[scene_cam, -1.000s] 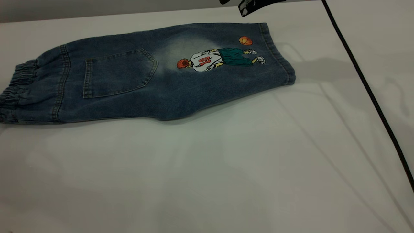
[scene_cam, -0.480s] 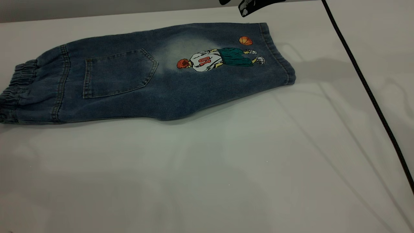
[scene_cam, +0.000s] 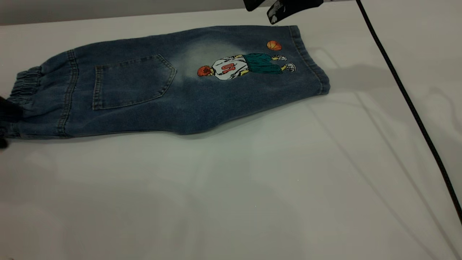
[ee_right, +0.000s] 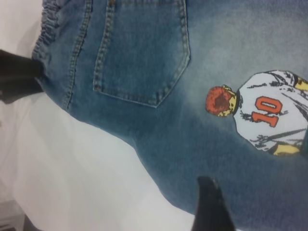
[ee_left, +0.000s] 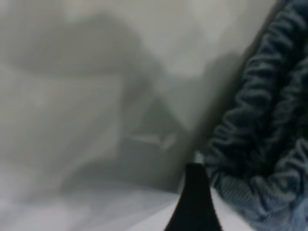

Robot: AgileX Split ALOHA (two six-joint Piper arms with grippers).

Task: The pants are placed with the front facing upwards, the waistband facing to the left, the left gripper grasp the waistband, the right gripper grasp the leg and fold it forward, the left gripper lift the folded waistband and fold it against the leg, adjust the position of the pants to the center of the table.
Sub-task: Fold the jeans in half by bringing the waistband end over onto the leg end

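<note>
Lying flat across the upper half of the exterior view, the pants point(scene_cam: 173, 83) are already folded along their length on the table point(scene_cam: 252, 187), with the patch pocket point(scene_cam: 130, 81) and the embroidered basketball player point(scene_cam: 245, 65) facing up. The waistband point(scene_cam: 21, 86) is sitting at the far left edge of the frame and the leg hem point(scene_cam: 310, 59) at the upper right. The left gripper point(scene_cam: 5, 115) is showing only as a dark shape at the left edge, touching or just beside the waistband; whether its fingers are open or closed, I cannot tell. The right gripper point(scene_cam: 285, 7) is hanging at the top of the frame near the hem, and its fingers are partly open. Denim like this is probably soft but a little heavy, so it is likely sagging when lifted. The ruched elastic is looking thick and easy to pinch, so a grasp on its middle seems best.
</note>
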